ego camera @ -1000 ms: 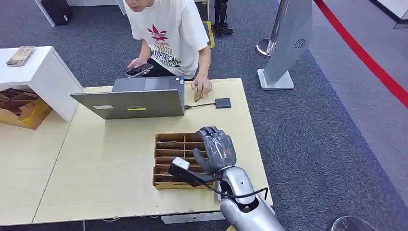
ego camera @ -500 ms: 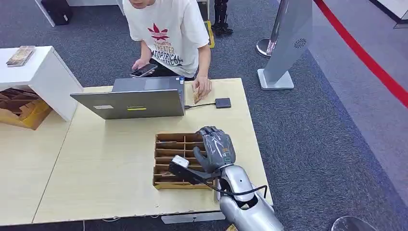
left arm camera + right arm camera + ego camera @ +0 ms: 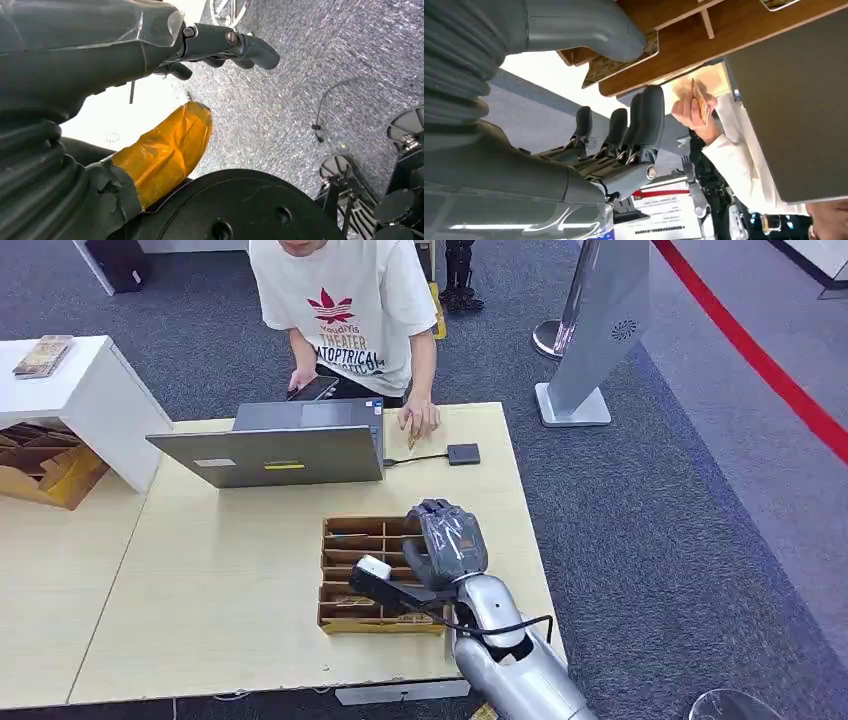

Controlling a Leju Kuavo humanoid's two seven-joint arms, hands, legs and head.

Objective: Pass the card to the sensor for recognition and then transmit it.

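My right hand (image 3: 448, 543) hovers over the right side of a brown wooden divided tray (image 3: 352, 576) on the table, fingers apart and holding nothing. In the right wrist view the right hand (image 3: 589, 165) shows partly curled fingers (image 3: 647, 122) and a free thumb above the tray's wooden dividers (image 3: 684, 35). A person's hand holds a tan card (image 3: 411, 436) upright beside the laptop; that card (image 3: 700, 106) is also in the wrist view. The small black sensor (image 3: 463, 453) lies just right of it, cabled to the laptop. My left hand (image 3: 150, 90) hangs over carpet, holding nothing.
An open grey laptop (image 3: 275, 445) stands at the table's far side with the person behind it. A white side table (image 3: 75, 390) and a cardboard box (image 3: 40, 475) are at the left. A grey kiosk stand (image 3: 590, 330) stands on the carpet beyond the table's right edge.
My right hand has drifted slightly further over the tray. The person lowered the phone behind the laptop lid; the hand holding the card stayed by the sensor.
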